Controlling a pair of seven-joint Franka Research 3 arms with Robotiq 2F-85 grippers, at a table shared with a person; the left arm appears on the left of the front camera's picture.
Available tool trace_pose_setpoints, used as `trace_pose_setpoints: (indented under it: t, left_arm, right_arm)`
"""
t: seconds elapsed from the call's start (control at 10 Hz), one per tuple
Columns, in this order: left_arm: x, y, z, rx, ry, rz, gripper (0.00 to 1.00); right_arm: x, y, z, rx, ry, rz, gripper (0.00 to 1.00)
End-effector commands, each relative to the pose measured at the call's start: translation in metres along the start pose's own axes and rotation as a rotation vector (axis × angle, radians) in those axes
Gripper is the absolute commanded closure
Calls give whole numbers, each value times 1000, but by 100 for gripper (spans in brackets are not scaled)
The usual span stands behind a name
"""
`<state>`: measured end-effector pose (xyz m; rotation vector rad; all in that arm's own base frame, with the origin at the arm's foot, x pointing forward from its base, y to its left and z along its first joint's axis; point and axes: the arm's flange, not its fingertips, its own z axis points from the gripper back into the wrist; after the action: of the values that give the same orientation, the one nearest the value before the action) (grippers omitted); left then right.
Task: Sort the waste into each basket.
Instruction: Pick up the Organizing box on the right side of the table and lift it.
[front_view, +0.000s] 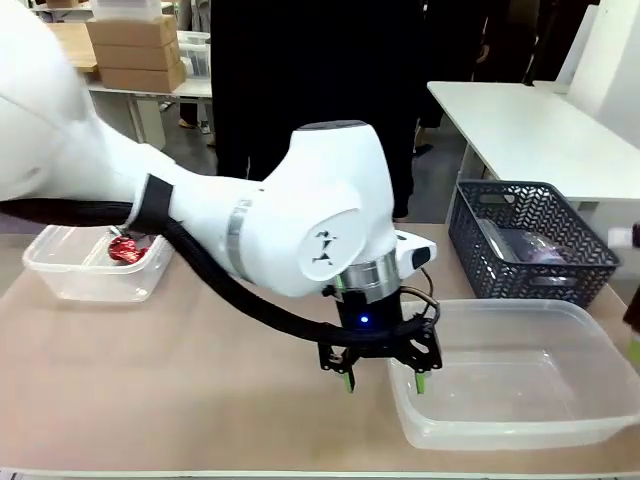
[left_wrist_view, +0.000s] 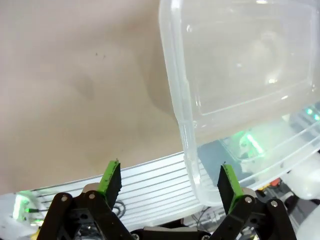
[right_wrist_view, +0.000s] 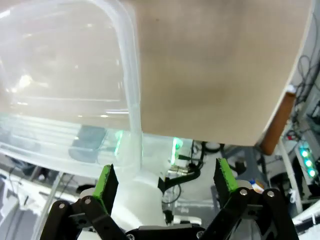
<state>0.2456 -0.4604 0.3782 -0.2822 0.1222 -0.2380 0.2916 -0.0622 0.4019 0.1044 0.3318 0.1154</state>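
Note:
A crushed red-and-silver can (front_view: 127, 250) lies in the clear tub (front_view: 60, 275) at the table's far left. A larger clear tub (front_view: 520, 425) stands at the front right with nothing visible inside. My left gripper (front_view: 385, 378) hangs open over that tub's left rim, fingers pointing down, one on each side of the rim. In the left wrist view the left gripper (left_wrist_view: 170, 180) is open and holds nothing, and the tub's rim (left_wrist_view: 184, 125) runs between its green pads. My right gripper (right_wrist_view: 165, 179) is open and holds nothing, above the same tub's rim (right_wrist_view: 131, 90) near the table's edge.
A dark lattice basket (front_view: 560, 215) stands behind the large tub with something clear and crumpled in it. A person in dark clothes (front_view: 300, 70) stands at the far side. Bare tan tabletop (front_view: 190, 370) lies between the two tubs.

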Motion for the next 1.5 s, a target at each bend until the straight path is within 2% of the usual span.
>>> trace_pose_setpoints:
  t: [0.0,0.3,0.4,0.6,0.7,1.0,1.4]
  left_arm:
    - [7,-8,1,1,-58,91,0]
    - [32,-4,4,-54,-75,211,0]
    - [13,0,7,-26,-41,114,0]
    - [25,2,7,-43,-49,158,0]
    - [30,2,6,-38,-80,196,0]
    - [45,3,-1,31,-86,328,0]
    - [47,-1,-14,63,-51,308,0]
  right_arm:
    - [-6,16,-51,20,82,51,0]
    - [-24,33,-52,-85,168,-21,0]
    - [15,13,-29,-15,137,32,0]
    - [11,22,-27,-40,161,24,0]
    - [15,30,-35,-58,211,45,0]
    - [30,34,-56,-46,279,86,0]
    - [34,34,-64,-50,310,77,0]
